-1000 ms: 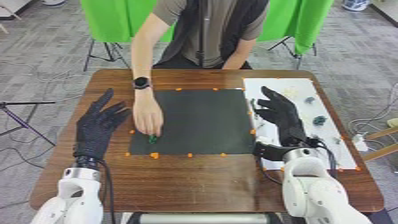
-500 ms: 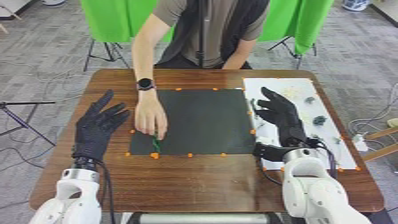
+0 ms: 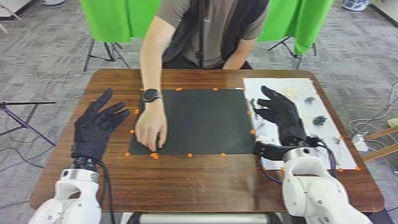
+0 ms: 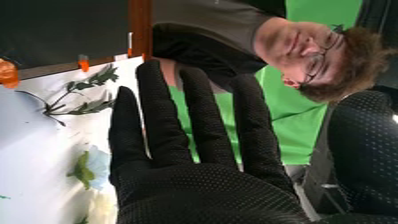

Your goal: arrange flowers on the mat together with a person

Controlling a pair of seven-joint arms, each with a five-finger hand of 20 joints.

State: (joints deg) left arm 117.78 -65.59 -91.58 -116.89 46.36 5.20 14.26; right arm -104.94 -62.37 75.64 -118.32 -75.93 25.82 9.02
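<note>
Black-gloved left robot hand (image 3: 95, 126) and right robot hand (image 3: 284, 118) seem loosely spread, empty; best pinch the leafy sprig (image 4: 93, 106) once the person's hand (image 3: 153, 122) leaves the mat (image 3: 210, 122).

Looks like a robotics lab, in a room with office-style flooring. Fitted with two white robot arms (image 3: 307, 174) at the near side of a brown wooden worktop (image 3: 213, 187). Laid out for trials, to judge by the orange tape (image 3: 155, 156) around the edge of the black mat (image 3: 209, 120). Screened off at the far side with bright green cloth (image 3: 115, 20), above dark stand legs (image 3: 112, 52). Floored in grey carpet (image 3: 44, 75), with loose cables (image 3: 366, 121) to the right and a black tripod (image 3: 7, 105) to the left.
</note>
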